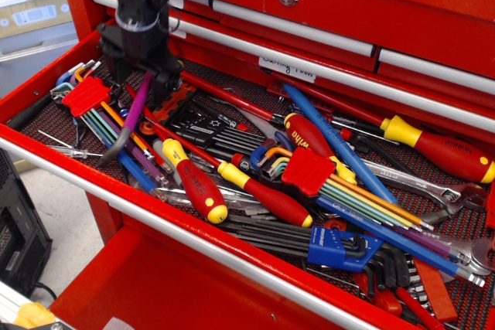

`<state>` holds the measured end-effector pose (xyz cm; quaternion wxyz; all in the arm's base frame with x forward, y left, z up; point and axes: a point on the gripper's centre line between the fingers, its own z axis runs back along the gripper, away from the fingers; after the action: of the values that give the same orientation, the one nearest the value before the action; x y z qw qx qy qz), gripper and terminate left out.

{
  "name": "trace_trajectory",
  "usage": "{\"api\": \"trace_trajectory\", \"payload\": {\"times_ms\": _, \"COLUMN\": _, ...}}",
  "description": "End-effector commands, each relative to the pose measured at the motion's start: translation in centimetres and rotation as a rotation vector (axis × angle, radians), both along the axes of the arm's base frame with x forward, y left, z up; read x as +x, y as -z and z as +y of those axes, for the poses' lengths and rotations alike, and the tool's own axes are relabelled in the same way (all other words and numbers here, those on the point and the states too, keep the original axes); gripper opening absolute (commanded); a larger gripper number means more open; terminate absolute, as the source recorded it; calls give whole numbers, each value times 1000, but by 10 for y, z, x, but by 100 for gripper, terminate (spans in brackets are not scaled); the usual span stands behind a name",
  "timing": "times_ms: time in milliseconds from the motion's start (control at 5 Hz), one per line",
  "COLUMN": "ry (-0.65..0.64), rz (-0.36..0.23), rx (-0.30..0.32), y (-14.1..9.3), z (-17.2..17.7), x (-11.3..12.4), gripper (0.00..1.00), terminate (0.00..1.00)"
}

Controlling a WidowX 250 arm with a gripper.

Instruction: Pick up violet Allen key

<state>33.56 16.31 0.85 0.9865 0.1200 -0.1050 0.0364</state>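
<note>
The violet Allen key (130, 120) lies slanted at the left end of the open red tool drawer (69, 161). Its violet shaft runs down-left to a grey bent end near the drawer's front rail. My black gripper (139, 90) has come down over the upper part of the shaft. Its two fingers (159, 86) stand apart, one on each side of the shaft, and are not closed on it. The top of the shaft is hidden behind the gripper body.
A red-holder rainbow key set (85, 96) lies just left of the key. Red-and-yellow screwdrivers (197, 187), a second rainbow set (309, 171), a long blue rod (332, 141), black hex keys and wrenches crowd the drawer. Closed red drawers (325, 5) stand behind.
</note>
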Motion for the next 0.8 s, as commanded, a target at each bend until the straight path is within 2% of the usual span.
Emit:
{"api": "trace_trajectory", "payload": {"times_ms": 0, "ry": 2, "rz": 4, "rx": 15, "y": -10, "z": -6, "x": -1, "gripper": 0, "terminate": 0}}
{"api": "trace_trajectory", "payload": {"times_ms": 200, "ry": -3, "rz": 43, "rx": 59, "y": -25, "z": -15, "x": -6, "gripper": 0, "terminate": 0}}
{"api": "trace_trajectory", "payload": {"times_ms": 400, "ry": -10, "rz": 83, "rx": 111, "y": -51, "z": -14, "x": -7, "gripper": 0, "terminate": 0}}
{"api": "trace_trajectory", "payload": {"times_ms": 600, "ry": -22, "rz": 142, "rx": 132, "y": -76, "z": -8, "x": -11, "gripper": 0, "terminate": 0}}
